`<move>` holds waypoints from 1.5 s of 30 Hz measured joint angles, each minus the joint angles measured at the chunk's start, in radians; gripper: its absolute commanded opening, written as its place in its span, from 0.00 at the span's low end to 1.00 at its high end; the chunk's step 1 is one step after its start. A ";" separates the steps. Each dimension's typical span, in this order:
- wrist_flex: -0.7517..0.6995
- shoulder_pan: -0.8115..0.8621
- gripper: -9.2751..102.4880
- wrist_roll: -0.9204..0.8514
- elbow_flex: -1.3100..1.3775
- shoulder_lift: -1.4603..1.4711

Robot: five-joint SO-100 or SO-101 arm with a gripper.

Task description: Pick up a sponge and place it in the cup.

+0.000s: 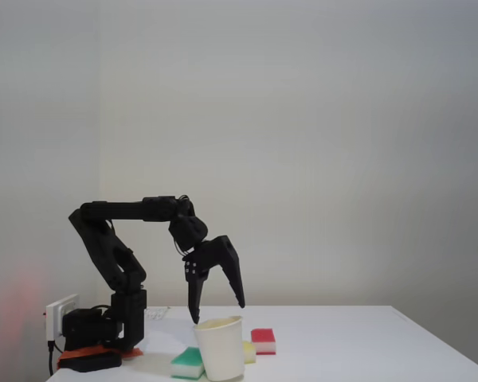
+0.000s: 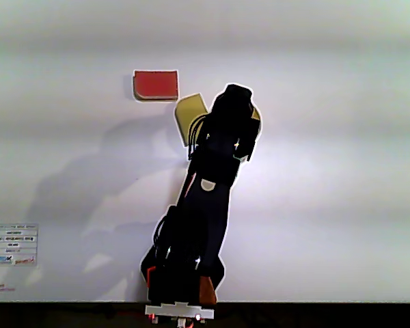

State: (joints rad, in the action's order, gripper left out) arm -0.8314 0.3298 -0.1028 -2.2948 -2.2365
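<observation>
The black arm's gripper hangs just above the plain white tapered paper cup on the white desk, its fingers spread wide and holding nothing. The small pale-yellow sponge block lies on the desk just behind the cup, touching or nearly touching it. Judging by this, the pick is already made and a sponge released into the cup; the gripper has only to withdraw. A label sheet lies well away from the cup; its writing is unreadable.
</observation>
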 measured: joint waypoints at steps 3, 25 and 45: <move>0.002 -0.008 0.36 -0.003 0.000 -0.011; -0.209 -0.160 0.08 0.156 -0.104 -0.399; -0.207 -0.247 0.08 0.095 -0.793 -1.012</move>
State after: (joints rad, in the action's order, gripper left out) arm -1.0385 0.0828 -0.0077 -3.0879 -3.2490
